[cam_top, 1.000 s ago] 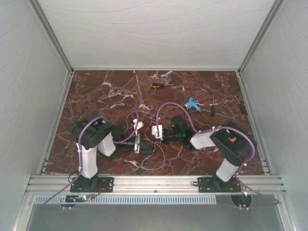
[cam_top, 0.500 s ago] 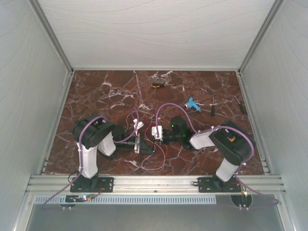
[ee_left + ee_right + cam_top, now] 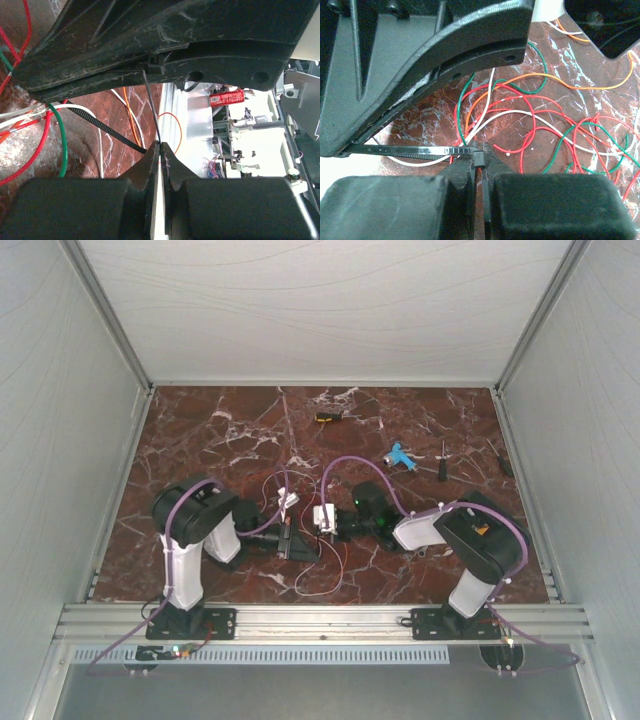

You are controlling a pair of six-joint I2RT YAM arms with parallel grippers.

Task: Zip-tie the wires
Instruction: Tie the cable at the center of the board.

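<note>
Left gripper has its jaws together, pinching the strap of the thin black ribbed plastic zip tie. Right gripper is clamped too, on the tie's head end, with a short length of strap running down between its fingers. The tie is stretched between the two grippers just above the dark red marble tabletop, near the middle of the front half (the arms sit nose to nose there).

The thin loose wires, in red, white, orange and green, lie in tangled loops on the marble under and behind the tie. The strap crosses in front of a white and a red strand; can't tell if it goes around the bundle.

Around:
- small blue plastic tool
- small black-and-yellow tool, further back
- two thin dark hand tools toward the right edge

All of these sit well apart from the grippers. A thick purple arm cable arches over the right wrist.

Hidden or unclear:
- Each wrist view is half filled by the other gripper's black finger, which hides much of the wires.
- From the top, the tie is too small to make out, and the gripper bodies cover the pinch point.
</note>
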